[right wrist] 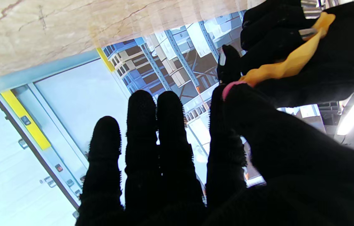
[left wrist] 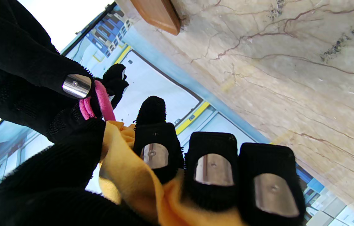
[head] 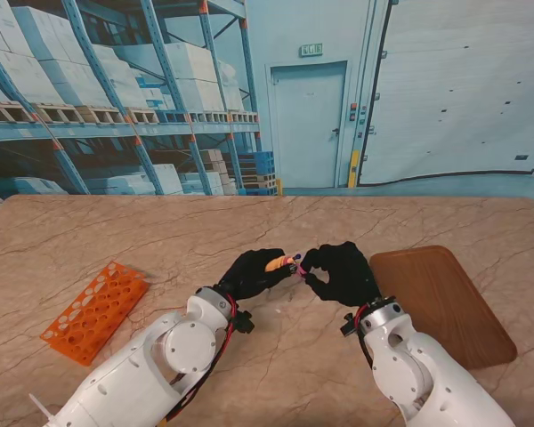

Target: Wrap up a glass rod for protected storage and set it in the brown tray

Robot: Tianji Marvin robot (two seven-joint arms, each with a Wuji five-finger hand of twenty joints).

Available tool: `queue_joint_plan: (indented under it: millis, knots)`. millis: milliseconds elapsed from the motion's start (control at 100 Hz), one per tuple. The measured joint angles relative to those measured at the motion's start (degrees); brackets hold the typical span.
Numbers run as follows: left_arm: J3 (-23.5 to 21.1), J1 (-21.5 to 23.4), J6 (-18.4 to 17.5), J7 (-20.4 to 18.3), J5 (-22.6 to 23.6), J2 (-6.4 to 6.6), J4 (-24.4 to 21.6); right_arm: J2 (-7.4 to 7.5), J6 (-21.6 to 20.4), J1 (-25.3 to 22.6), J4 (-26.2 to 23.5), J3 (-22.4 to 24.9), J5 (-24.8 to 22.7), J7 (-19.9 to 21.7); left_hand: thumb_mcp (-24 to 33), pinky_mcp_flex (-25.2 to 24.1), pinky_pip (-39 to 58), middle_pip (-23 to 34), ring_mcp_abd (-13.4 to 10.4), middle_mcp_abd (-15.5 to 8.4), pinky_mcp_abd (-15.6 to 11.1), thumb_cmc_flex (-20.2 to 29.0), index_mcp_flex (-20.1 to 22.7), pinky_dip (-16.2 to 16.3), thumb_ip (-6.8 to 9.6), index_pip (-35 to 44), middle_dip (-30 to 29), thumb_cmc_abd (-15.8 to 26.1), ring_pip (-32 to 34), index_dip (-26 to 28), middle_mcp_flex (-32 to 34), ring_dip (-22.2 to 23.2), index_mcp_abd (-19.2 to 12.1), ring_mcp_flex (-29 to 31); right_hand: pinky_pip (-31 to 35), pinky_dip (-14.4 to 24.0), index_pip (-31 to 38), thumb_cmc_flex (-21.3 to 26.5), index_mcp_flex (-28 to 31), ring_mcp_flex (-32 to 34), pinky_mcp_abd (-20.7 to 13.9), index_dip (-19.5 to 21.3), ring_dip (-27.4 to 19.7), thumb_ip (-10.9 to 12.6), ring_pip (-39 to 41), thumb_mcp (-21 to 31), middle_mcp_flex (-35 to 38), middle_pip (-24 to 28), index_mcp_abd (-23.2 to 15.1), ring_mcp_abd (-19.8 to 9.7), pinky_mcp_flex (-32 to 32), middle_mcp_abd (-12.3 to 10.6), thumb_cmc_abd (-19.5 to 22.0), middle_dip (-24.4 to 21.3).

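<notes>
No text can be read with certainty. A small green rectangular sign [head: 311, 50] hangs above the pale blue door [head: 308, 124] on the backdrop wall, its lettering too small to make out. No labels, brands or numbers show elsewhere.

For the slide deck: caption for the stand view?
Left hand holds the orange-wrapped bundle while right hand pinches its pink band; brown tray waits.

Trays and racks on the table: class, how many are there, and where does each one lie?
2. The orange rack lies on the robot's left, near the left arm. The brown tray lies on the right, beside the right arm. The arms may hide smaller things.
</notes>
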Motion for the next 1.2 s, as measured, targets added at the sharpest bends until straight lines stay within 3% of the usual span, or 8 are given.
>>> queue_joint_plan:
  millis: [90, 240, 300, 650, 1200]
  knots:
    - [0.0, 0.0, 0.3, -0.3, -0.2, 0.01, -0.1, 0.19, -0.8, 0.2, 0.3, 0.2, -1.6, -0.8, 2.3, 0.0, 0.0, 0.0, 0.0, 0.1, 0.0, -1.1, -0.5, 0.4, 1.06, 0.0, 0.0, -1.2, 0.0, -0.5, 0.0, 0.0, 0.0, 0.0, 0.0, 0.0, 0.0, 0.0, 0.0, 0.0, 0.0, 0.0, 0.0, 0.0, 0.0, 0.0, 0.0, 0.1, 0.0, 0.0, 0.0, 0.0, 0.0, 0.0]
    - [0.0, 0.1, 1.4, -1.2, -1.0, 0.06, -0.6, 0.47, -2.1, 0.6, 0.6, 0.3, -2.8, -2.1, 6.8, 0.0, 0.0, 0.0, 0.1, 0.5, 0.0, -2.4, -0.5, 1.1, 1.09, 0.0, 0.0, -3.3, 0.4, -1.2, 0.0, 0.0, 0.0, 0.0, 0.0, 0.0, 0.0, 0.0, 0.0, 0.0, 0.0, 0.0, 0.0, 0.0, 0.0, -0.1, 0.0, 0.2, 0.0, 0.0, 0.0, 0.0, 0.0, 0.0]
    - [0.0, 0.1, 1.8, -1.6, -1.2, 0.09, -0.8, 0.55, -2.6, 0.7, 0.6, 0.4, -3.3, -2.4, 8.4, 0.0, 0.0, 0.0, 0.1, 0.6, 0.0, -3.0, -0.5, 1.4, 2.04, 0.2, 0.0, -3.8, 0.5, -1.2, 0.0, 0.0, 0.0, 0.0, 0.0, 0.0, 0.0, 0.0, 0.0, 0.0, 0.0, 0.0, 0.0, 0.0, 0.0, -0.1, 0.0, 0.2, 0.0, 0.0, 0.0, 0.0, 0.0, 0.0]
    - [0.1, 0.1, 3.0, -2.4, -1.4, 0.23, -1.3, 1.01, -4.9, 1.6, 0.7, 0.5, -6.1, -3.7, 9.1, 0.0, 0.0, 0.0, 0.1, 0.6, 0.0, -3.0, -1.3, 3.0, 2.08, 2.0, 0.0, -4.4, 0.9, -1.2, 0.0, 0.1, 0.0, 0.0, 0.0, -0.1, 0.0, 0.0, 0.0, 0.0, 0.0, 0.0, 0.0, 0.0, 0.0, -0.4, 0.0, 0.3, 0.0, 0.0, 0.0, 0.0, 0.0, 0.0]
    - [0.8, -0.2, 4.5, -4.3, -1.9, 0.69, -1.6, 1.21, -5.4, 4.9, 3.1, -0.6, -6.1, -3.8, 9.0, 0.0, 0.0, 0.0, 0.1, 0.7, 0.0, -1.0, -1.3, 3.9, 3.3, 2.7, 0.0, -4.2, 1.8, -1.2, 0.0, 0.1, 2.0, 0.0, 0.0, -0.2, 1.3, 0.0, 0.0, 0.0, 0.0, 1.0, 0.0, 0.0, 0.0, -1.2, 0.0, 0.5, -0.6, -0.2, 0.0, -0.1, 0.0, -0.1]
